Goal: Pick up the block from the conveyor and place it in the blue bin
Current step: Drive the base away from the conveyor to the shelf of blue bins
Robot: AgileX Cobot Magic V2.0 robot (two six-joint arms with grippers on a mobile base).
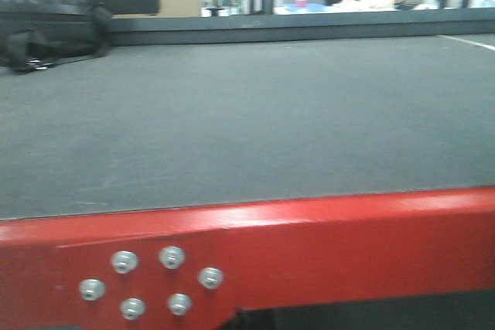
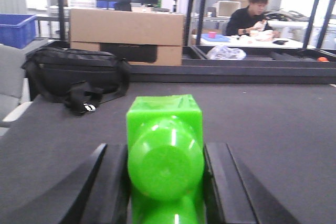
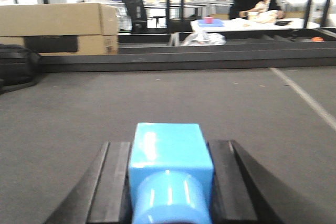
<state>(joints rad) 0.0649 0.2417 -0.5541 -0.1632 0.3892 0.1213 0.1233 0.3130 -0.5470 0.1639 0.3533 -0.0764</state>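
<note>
The conveyor [image 1: 247, 121] is a wide dark grey belt on a glossy red frame [image 1: 325, 245]; neither gripper shows in the front view. In the left wrist view, my left gripper [image 2: 164, 153] is shut on a glossy green block [image 2: 165, 145], low over the belt [image 2: 273, 124]. In the right wrist view, my right gripper [image 3: 170, 150] is shut on a light blue block [image 3: 169, 156], also low over the belt [image 3: 210, 98]. A blue bin [image 2: 16, 29] stands far off at the upper left, beyond the belt.
A black bag [image 1: 50, 28] lies on the belt's far left, also in the left wrist view [image 2: 73, 77]. A cardboard box [image 2: 126, 35] stands behind it. A dark rail [image 3: 184, 59] borders the far edge. A person [image 2: 254, 17] sits at a table beyond.
</note>
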